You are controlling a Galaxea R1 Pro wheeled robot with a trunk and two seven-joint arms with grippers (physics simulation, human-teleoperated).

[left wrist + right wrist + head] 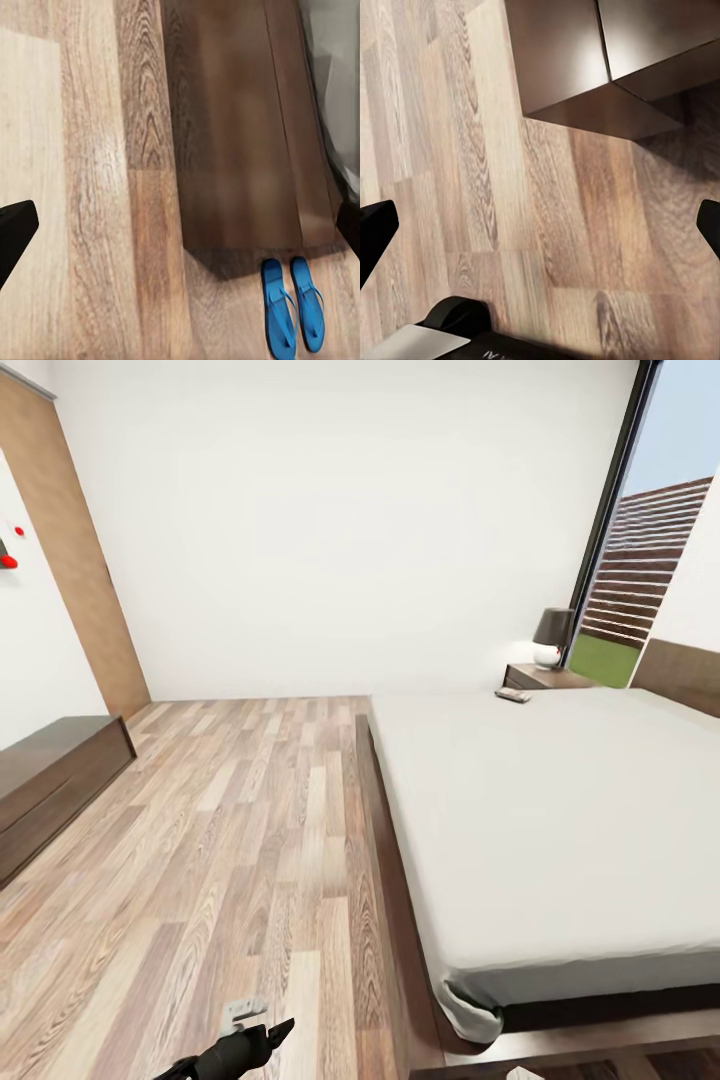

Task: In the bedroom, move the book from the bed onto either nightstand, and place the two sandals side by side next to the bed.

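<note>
Head view: the book [513, 695] lies at the bed's [560, 810] far corner beside the nightstand [545, 678], well beyond the left pincer [262, 1040]; a hasty reach might miss.

Left wrist: sandals [292, 306] paired, left pincer apparently spread.

Right wrist: right pincer likewise spread, empty.

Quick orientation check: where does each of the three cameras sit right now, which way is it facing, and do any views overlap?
Head view: on the head, facing forward and down at the white-mattress bed, the small grey-white book and the dark wooden nightstand; left gripper shows low.
Left wrist view: looks down at the bed's dark brown frame corner and two bright blue flip-flop sandals side by side; dark fingertips at the edge.
Right wrist view: looks down at the floor; fingertips at the edges.
Shared: wood plank floor.
</note>
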